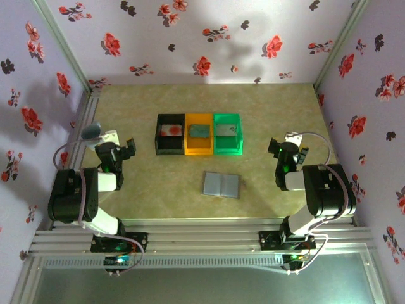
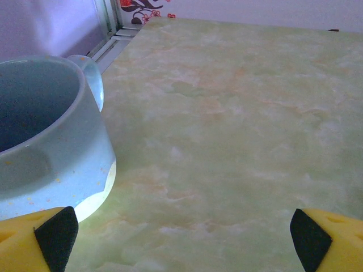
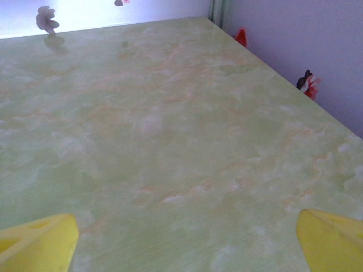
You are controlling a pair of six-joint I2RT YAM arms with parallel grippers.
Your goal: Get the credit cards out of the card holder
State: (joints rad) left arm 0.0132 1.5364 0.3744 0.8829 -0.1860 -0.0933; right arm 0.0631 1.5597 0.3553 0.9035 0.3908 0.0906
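- Open holder [image 1: 222, 185] on bench [image 1: 158, 183]; cards [image 1: 199, 130] in bins [image 1: 199, 149] behind it.
- Left end effector [image 1: 130, 148] and right end effector [image 1: 279, 149] flank holder, both wide open, empty.

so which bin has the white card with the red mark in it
The black bin, leftmost of the three. The orange bin in the middle holds a grey-green card, and the green bin a silvery grey card.
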